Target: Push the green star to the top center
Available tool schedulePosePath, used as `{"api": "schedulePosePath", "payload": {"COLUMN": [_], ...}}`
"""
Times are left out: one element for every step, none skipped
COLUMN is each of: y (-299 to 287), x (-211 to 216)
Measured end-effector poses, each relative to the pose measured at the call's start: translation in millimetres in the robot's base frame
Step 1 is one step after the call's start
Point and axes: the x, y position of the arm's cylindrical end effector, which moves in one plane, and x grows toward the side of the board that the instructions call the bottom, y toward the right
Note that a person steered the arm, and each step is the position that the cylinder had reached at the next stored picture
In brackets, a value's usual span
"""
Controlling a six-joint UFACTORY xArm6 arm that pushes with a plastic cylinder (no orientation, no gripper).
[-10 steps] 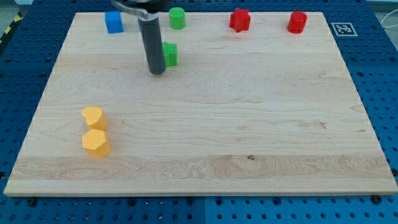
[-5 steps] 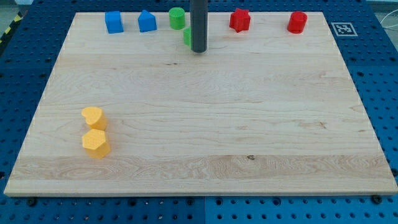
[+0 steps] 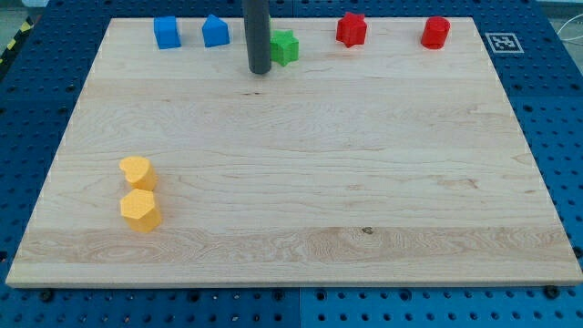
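Observation:
The green star lies near the top edge of the wooden board, a little left of centre. My tip is just to the star's lower left, close beside it. The dark rod rises from there to the view's top and hides the green cylinder that stood behind it.
A blue cube and a blue house-shaped block sit at the top left. A red star and a red cylinder sit at the top right. Two yellow blocks lie at the left.
The green star has moved up and to the right toward the top centre. My tip swung right in front of it, then came back to the star's left, now covering the green cylinder.

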Motion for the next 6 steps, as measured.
{"api": "schedulePosePath", "payload": {"y": [14.1, 34.7, 54.8, 60.7, 72.5, 75.4], "x": [-17.7, -23.7, -26.5, -25.9, -18.0, 0.7]}}
